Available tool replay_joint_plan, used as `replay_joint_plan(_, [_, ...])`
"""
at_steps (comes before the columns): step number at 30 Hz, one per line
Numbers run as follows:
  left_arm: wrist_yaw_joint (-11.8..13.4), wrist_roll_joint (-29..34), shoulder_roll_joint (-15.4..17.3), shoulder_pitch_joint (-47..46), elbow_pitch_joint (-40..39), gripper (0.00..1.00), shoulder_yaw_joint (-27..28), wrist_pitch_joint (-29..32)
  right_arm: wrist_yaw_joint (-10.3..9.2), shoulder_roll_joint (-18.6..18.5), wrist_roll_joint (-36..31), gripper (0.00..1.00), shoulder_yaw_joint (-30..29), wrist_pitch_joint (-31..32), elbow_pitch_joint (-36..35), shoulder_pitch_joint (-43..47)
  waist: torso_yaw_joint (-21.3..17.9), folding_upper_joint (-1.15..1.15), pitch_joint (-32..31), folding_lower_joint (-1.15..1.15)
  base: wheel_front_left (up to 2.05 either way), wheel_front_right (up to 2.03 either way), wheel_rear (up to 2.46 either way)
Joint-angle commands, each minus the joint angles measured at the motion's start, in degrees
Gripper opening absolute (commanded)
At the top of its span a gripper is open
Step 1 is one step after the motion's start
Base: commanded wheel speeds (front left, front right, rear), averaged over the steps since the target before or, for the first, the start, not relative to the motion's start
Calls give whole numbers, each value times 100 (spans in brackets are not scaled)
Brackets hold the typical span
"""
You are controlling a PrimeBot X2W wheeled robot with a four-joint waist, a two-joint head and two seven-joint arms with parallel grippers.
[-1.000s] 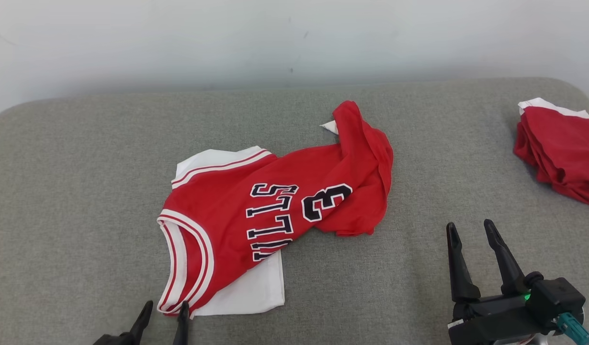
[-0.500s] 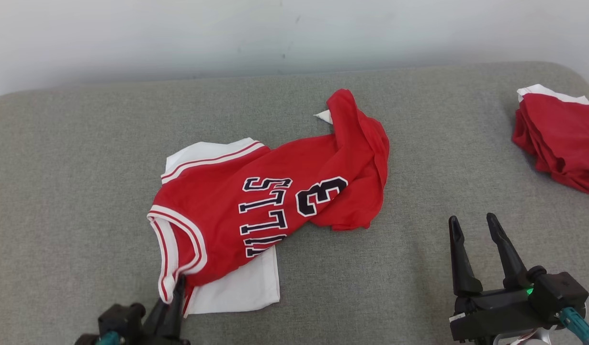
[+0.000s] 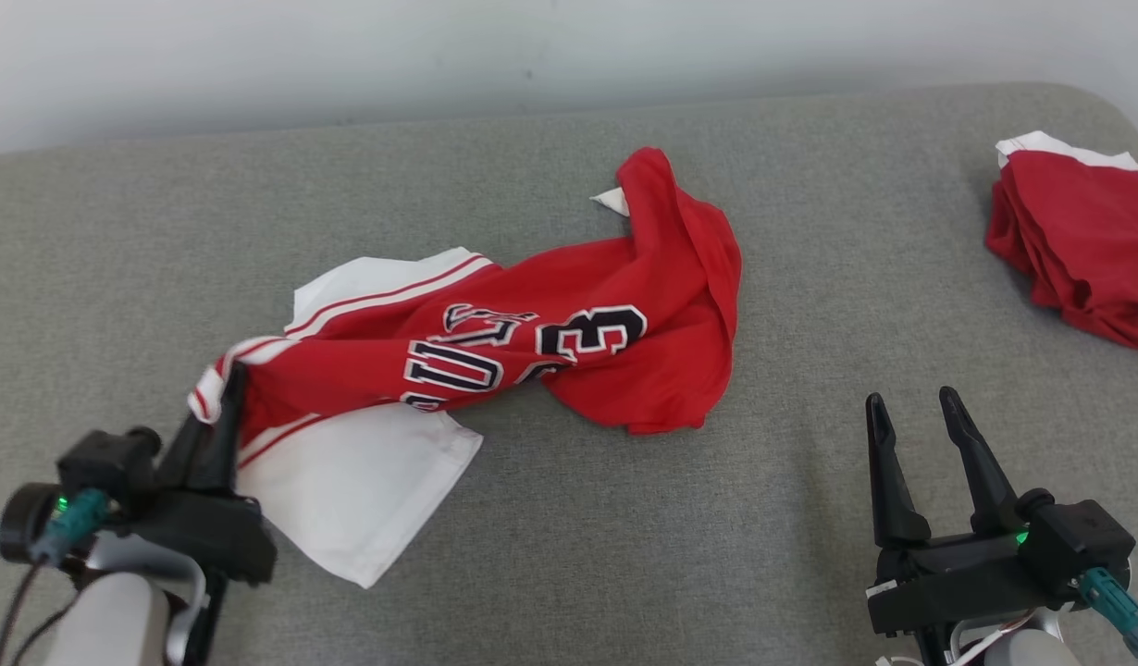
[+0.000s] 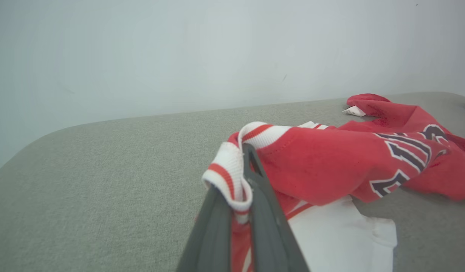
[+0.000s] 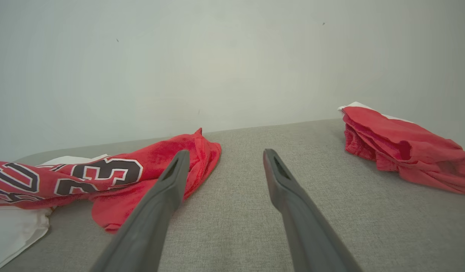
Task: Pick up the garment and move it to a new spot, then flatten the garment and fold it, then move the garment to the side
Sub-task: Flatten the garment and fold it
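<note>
Lower left of frame: left gripper (image 3: 231, 377) clamped on striped trim (image 4: 232, 177) of garment (image 3: 569, 342), a firm edge for lifting | lower right: right gripper (image 3: 909, 398) open, empty, probably waiting | centre: garment bunched on grey pad (image 3: 810, 231) | upper right: red pile (image 3: 1078, 240), apart.

Garment: red sleeveless jersey (image 3: 624, 370), white striped trim, black-and-white lettering, white layer beneath. Rumpled, stretched lengthwise across middle of grey fabric tabletop (image 3: 624, 555). Striped edge at left end raised; right end bunched.
</note>
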Motion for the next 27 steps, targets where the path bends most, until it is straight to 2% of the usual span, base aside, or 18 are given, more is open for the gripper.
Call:
replay_joint_plan(1, [15, -90, 91, -205, 153, 0, 47, -1, -17, -3, -15, 100, 1, -4, 42, -61, -86, 0, 86, -1, 0, 0, 0])
replay_joint_plan(2, [15, -117, 122, -274, 287, 3, 56, -1, -17, 5, -18, 100, 6, -4, 64, -83, -107, 0, 105, -1, 0, 0, 0])
replay_joint_plan(4, [14, -157, 164, -418, 474, 24, 102, -1, -17, 22, -22, 100, 6, -4, 110, -106, -140, 0, 140, -1, 0, 0, 0])
replay_joint_plan(5, [14, -141, 180, -455, 571, 45, 121, -1, -17, 36, -28, 100, 3, -4, 132, -108, -153, 0, 151, -1, 0, 0, 0])
replay_joint_plan(6, [14, -130, 189, -498, 644, 85, 150, -1, -17, 45, -34, 100, 8, -4, 152, -116, -161, 0, 157, -1, 0, 0, 0])
replay_joint_plan(7, [14, -119, 182, -532, 712, 100, 176, -1, -17, 51, -33, 100, 9, -4, 166, -131, -168, 0, 160, -1, 0, 0, 0])
replay_joint_plan(14, [14, -39, 52, -409, 649, 100, 325, -1, -17, 94, -38, 100, -42, -4, 233, -83, -64, 0, 44, -1, 0, 0, 0])
replay_joint_plan(21, [46, 113, -310, 236, -280, 100, 821, -1, -17, 138, -9, 100, -19, -4, 252, 20, 140, 0, -231, -1, 0, 0, 0])
replay_joint_plan(27, [27, 323, -674, 913, -796, 100, 885, -1, -16, 156, 13, 100, -15, -4, 280, 102, 241, 0, -377, -1, 0, 0, 0])
